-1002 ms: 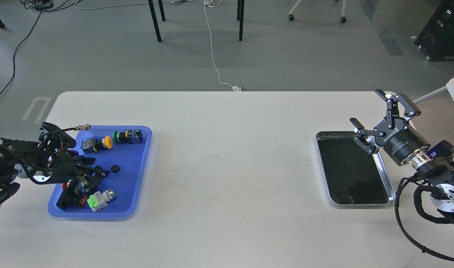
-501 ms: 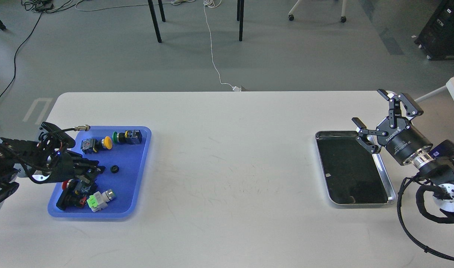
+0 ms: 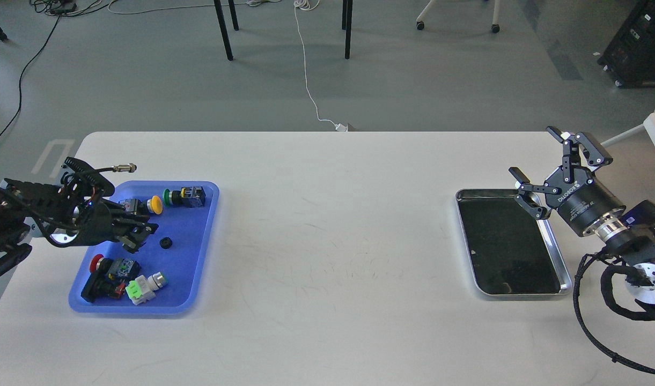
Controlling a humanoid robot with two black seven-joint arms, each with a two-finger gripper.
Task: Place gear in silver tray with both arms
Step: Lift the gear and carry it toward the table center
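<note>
Left pincer (image 3: 139,236) now higher over blue tray (image 3: 198,257)

Surface: white table (image 3: 327,257), rounded far corners, faint scuff marks near its middle.
Left side: blue plastic tray (image 3: 198,268) lying flat near the left edge (it carries several small push-button parts and a small black ring-shaped piece).
Right side: silver tray (image 3: 555,249) lying flat near the right edge, dark mirror-like bottom, raised rim.
Spacing: the two trays are well apart, bare tabletop between them.
</note>
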